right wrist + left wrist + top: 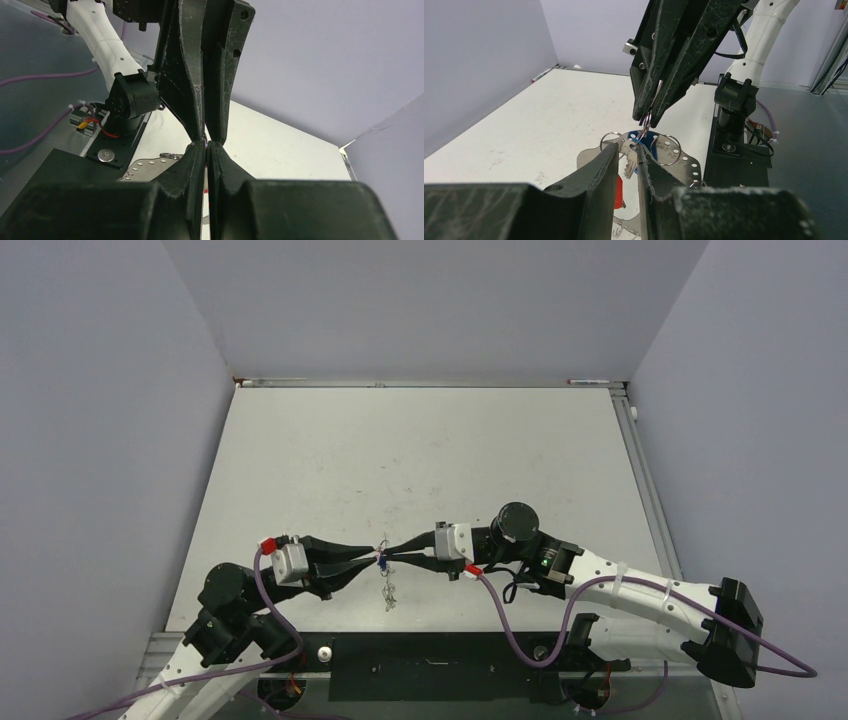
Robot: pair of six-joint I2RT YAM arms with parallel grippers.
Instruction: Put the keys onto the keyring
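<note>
My left gripper (374,560) and right gripper (391,557) meet tip to tip above the table's near middle. In the left wrist view my left gripper (628,148) is closing on the blue key (630,161), whose silver blade shows in the gap between the jaws. My right gripper (648,116) comes down from above, shut on a small wire loop (644,126) over that key. The keyring (687,167), a silvery hoop with holes and loops, hangs behind and below. It also shows in the top view (388,592). The red key (618,192) hangs low, partly hidden by my left finger.
The black base plate (430,665) and the arm mounts lie at the near table edge. A small white object (323,652) sits beside it. A pen (590,382) lies along the back edge. Grey walls close in the table on three sides.
</note>
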